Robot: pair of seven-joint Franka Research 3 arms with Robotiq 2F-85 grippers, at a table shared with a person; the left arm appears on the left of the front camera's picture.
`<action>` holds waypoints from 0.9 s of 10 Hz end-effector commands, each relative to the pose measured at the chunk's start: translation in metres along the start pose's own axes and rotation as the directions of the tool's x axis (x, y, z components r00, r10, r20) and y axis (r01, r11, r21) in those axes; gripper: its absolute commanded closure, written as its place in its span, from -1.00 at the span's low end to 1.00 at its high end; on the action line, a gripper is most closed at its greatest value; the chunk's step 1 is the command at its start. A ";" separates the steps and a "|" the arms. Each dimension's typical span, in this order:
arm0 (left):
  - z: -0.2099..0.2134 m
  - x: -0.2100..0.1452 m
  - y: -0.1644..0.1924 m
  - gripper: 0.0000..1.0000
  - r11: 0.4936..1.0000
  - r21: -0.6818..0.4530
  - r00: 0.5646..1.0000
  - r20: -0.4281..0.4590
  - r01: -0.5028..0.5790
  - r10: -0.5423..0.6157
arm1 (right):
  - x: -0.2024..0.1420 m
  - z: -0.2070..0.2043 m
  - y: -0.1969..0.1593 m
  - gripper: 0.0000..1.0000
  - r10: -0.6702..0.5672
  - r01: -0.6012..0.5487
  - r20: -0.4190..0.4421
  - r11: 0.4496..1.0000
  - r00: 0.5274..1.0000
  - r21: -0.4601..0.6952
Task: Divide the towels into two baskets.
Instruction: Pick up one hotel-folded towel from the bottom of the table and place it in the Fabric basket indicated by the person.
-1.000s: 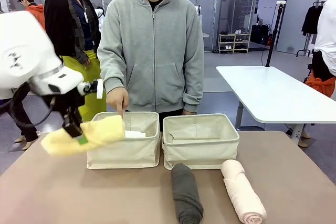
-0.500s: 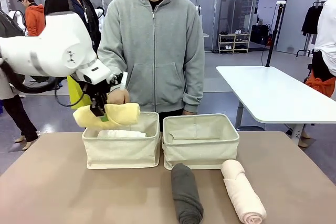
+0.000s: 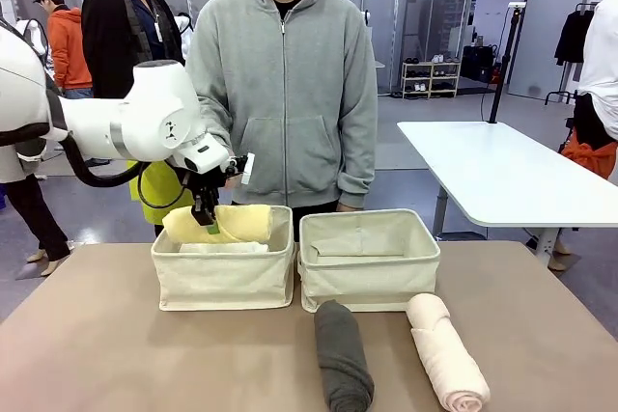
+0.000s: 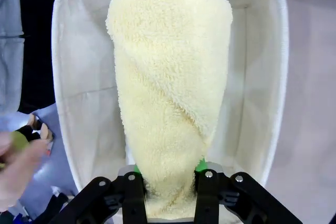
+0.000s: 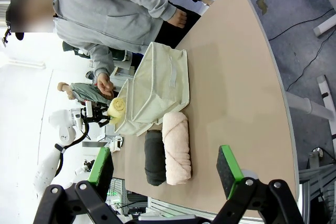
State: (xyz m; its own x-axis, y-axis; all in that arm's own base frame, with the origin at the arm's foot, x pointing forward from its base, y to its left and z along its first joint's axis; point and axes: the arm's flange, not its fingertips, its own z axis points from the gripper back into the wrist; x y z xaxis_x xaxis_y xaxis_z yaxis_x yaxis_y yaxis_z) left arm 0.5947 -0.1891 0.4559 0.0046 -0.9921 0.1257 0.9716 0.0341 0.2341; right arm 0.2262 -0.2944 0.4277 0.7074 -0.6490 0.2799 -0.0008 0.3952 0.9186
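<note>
My left gripper [image 3: 207, 223] is shut on the pale yellow towel [image 3: 238, 223], which lies lengthwise over the left basket [image 3: 224, 282] at rim height. In the left wrist view the yellow towel [image 4: 169, 87] runs away from my fingers [image 4: 134, 195] above the basket's cream walls [image 4: 68, 77]. A white towel [image 3: 222, 248] lies inside under it. The right basket [image 3: 369, 272] stands beside it. In front of it on the table lie the dark grey towel [image 3: 343, 359] and the pale pink towel [image 3: 444, 354]. My right gripper [image 5: 165, 166] hangs open above the table, holding nothing.
A person in a grey hoodie [image 3: 285, 94] stands right behind the baskets, with a hand [image 4: 18, 158] near the left basket's far side. The brown table [image 3: 106, 354] has free room at front left. A white table [image 3: 502, 166] stands farther off to the right.
My left arm has carried the yellow towel rightwards from left of the basket and lowered it over the left basket. The person's pointing hand has drawn back.
</note>
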 end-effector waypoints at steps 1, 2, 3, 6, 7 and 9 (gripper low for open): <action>-0.004 0.000 0.013 -0.26 1.000 -0.015 1.000 -0.008 0.011 -0.011 | -0.002 0.001 0.002 -1.00 0.002 -0.002 0.009 1.000 1.000 0.013; -0.007 0.001 0.014 -0.55 1.000 -0.021 1.000 -0.008 0.009 -0.010 | -0.002 0.001 0.002 -1.00 0.002 -0.002 0.009 1.000 1.000 0.013; -0.006 0.002 0.013 -1.00 1.000 -0.021 1.000 -0.006 0.013 -0.013 | -0.002 0.001 0.002 -1.00 0.002 -0.002 0.009 1.000 1.000 0.013; -0.002 0.000 0.008 -1.00 1.000 -0.018 1.000 0.005 0.007 -0.007 | -0.002 0.001 0.002 -1.00 0.002 -0.002 0.009 1.000 1.000 0.013; -0.002 -0.005 0.003 -1.00 1.000 -0.015 1.000 0.012 -0.008 0.009 | -0.002 0.001 0.002 -1.00 0.002 -0.002 0.009 1.000 1.000 0.013; -0.007 0.003 0.011 -1.00 1.000 -0.007 1.000 0.013 -0.003 0.003 | -0.002 0.001 0.002 -1.00 0.002 -0.002 0.009 1.000 1.000 0.013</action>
State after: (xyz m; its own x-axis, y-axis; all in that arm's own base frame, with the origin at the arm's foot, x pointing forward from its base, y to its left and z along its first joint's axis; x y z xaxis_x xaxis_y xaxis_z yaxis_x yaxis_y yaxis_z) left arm 0.6033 -0.1881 0.4541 0.0122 -0.9901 0.1399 0.9732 0.0439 0.2259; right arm 0.2261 -0.2945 0.4277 0.7073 -0.6492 0.2798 -0.0008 0.3952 0.9186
